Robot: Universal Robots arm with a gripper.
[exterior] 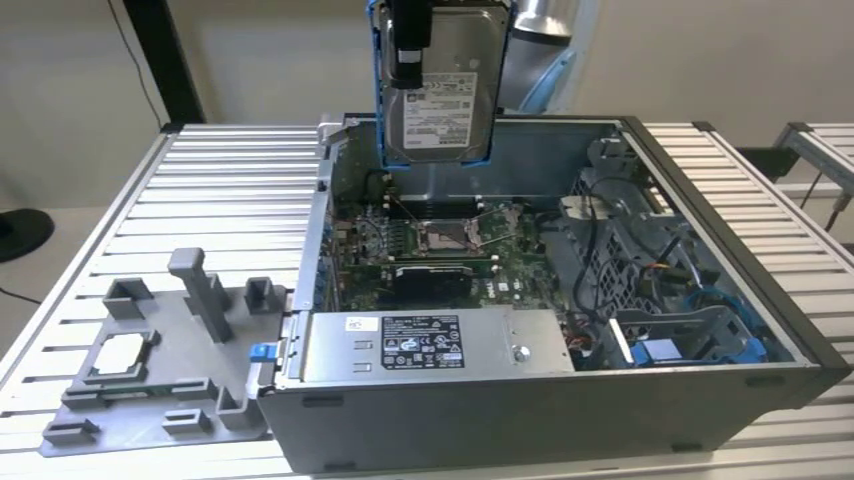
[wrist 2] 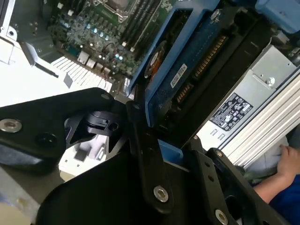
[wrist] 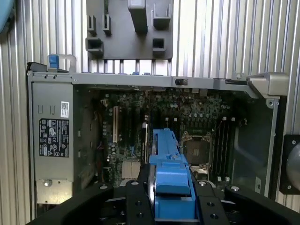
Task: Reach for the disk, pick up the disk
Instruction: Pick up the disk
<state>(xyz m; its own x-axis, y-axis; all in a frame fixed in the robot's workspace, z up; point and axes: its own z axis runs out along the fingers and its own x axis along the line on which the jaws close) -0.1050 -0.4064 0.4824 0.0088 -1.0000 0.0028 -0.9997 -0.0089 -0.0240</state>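
Black gripper (wrist: 172, 208) links are sitting closest to the lens in the first wrist view. The jaws are pinching the disk (wrist: 169, 159) across its two broad faces, so the drive is lying right between them, not off to either side. In the exterior view the disk is hanging upright in the air, long axis vertical and label side facing the camera. It is hovering above the far wall of the open computer case (exterior: 801, 350), clear of everything inside. Its body is showing as flat silver metal with a white paper label, and a bright blue plastic frame is running smooth and hard along its long edges. Below it the green motherboard (exterior: 441, 245) is lying bare, and the silver power supply box (exterior: 427, 345) is sitting along the case's near edge.
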